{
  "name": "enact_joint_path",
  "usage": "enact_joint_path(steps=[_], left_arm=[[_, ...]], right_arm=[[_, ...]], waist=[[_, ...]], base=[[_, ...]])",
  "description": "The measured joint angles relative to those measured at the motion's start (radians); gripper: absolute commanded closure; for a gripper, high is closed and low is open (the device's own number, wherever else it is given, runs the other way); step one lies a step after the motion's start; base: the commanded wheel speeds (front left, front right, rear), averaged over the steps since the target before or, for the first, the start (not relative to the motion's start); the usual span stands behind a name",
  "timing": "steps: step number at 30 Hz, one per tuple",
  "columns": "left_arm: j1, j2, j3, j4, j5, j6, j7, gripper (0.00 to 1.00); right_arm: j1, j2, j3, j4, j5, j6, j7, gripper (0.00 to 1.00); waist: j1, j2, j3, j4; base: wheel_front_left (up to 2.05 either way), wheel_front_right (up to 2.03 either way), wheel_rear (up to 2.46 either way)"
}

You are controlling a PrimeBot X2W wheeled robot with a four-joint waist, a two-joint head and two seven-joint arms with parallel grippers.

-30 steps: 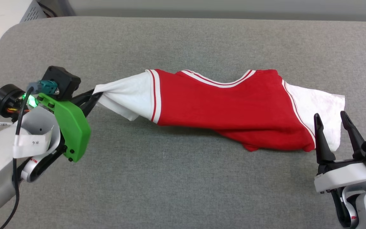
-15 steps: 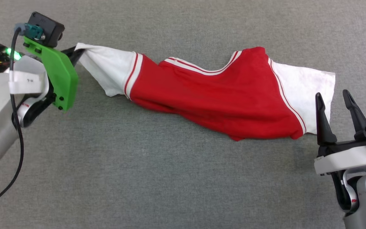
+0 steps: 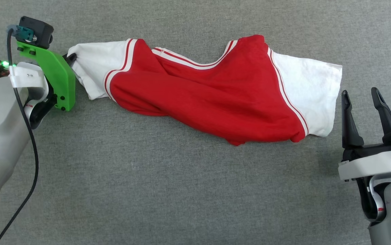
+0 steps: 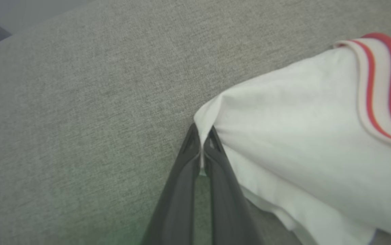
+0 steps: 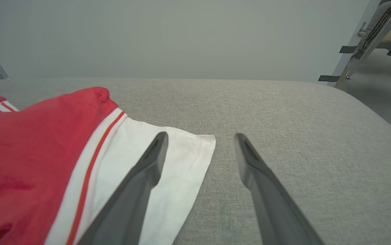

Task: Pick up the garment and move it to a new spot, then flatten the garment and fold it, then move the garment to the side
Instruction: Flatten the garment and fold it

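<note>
At left, one white sleeve of the garment [image 3: 202, 98] is clamped by the left gripper [image 3: 71, 57]. The shirt is stretched rightward, crumpled, across the grey table [image 3: 182, 190]. Just beside its right sleeve, the right gripper [image 3: 359, 91] is spread apart, empty.

The right hand [image 5: 201, 134] is spread wide over the grey tabletop [image 5: 284, 109], one finger above the white sleeve of the garment [image 5: 29, 153].
</note>
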Motion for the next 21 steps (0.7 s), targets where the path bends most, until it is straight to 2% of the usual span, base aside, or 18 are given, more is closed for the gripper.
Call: enact_joint_path(steps=[1, 2, 3, 6, 9, 12, 14, 16, 21], left_arm=[[0.0, -0.007, -0.001, 0.014, 0.0, -0.003, -0.021, 0.89], [0.0, -0.01, -0.004, 0.024, 0.001, -0.006, -0.041, 0.22], [0.0, -0.015, -0.01, 0.032, 0.008, -0.007, -0.071, 0.0], [0.002, -0.028, -0.014, 0.051, 0.018, -0.009, -0.174, 0.0], [0.008, -0.029, -0.005, 0.049, 0.039, -0.005, -0.295, 0.0], [0.037, -0.031, 0.028, 0.022, 0.051, 0.029, -0.353, 0.0], [0.065, -0.03, 0.065, -0.025, 0.065, 0.07, -0.364, 0.0], [0.097, -0.023, 0.137, -0.115, 0.096, 0.123, -0.364, 0.0], [0.27, -0.002, 0.349, -0.38, 0.25, 0.27, -0.365, 0.0]], right_arm=[[0.0, 0.0, -0.004, -0.001, -0.002, 0.0, 0.0, 0.0], [0.0, -0.001, -0.006, -0.001, -0.004, 0.0, 0.0, 0.0], [0.0, -0.003, -0.008, -0.003, -0.007, 0.0, 0.0, 0.0], [-0.006, -0.019, -0.017, -0.007, -0.007, 0.0, 0.0, 0.0], [-0.024, -0.062, -0.026, -0.008, -0.006, 0.0, 0.0, 0.0], [-0.055, -0.127, -0.034, -0.009, 0.0, 0.0, 0.0, 0.0], [-0.087, -0.184, -0.027, -0.007, 0.027, 0.0, 0.006, 0.0], [-0.121, -0.245, 0.0, 0.0, 0.062, 0.0, 0.057, 0.0], [-0.22, -0.406, 0.122, 0.039, 0.233, 0.0, 0.307, 0.0]], waist=[[0.0, 0.0, -0.001, 0.001], [0.0, 0.0, -0.003, 0.003], [0.0, 0.0, -0.006, 0.005], [0.0, 0.0, -0.023, 0.014], [0.0, 0.0, -0.047, 0.027], [0.0, 0.0, -0.073, 0.042], [-0.0001, 0.0, -0.09, 0.057], [0.0, 0.0, -0.102, 0.072], [-0.0001, 0.0, -0.125, 0.114]], base=[[0.0, 0.0, 0.0], [0.0, 0.0, 0.0], [0.0, 0.0, 0.0], [0.0, 0.0, 0.0], [0.0, 0.0, 0.0], [0.0, 0.0, 0.0], [0.0, 0.0, 0.0], [0.0, 0.0, 0.0], [0.0, 0.0, 0.0]])
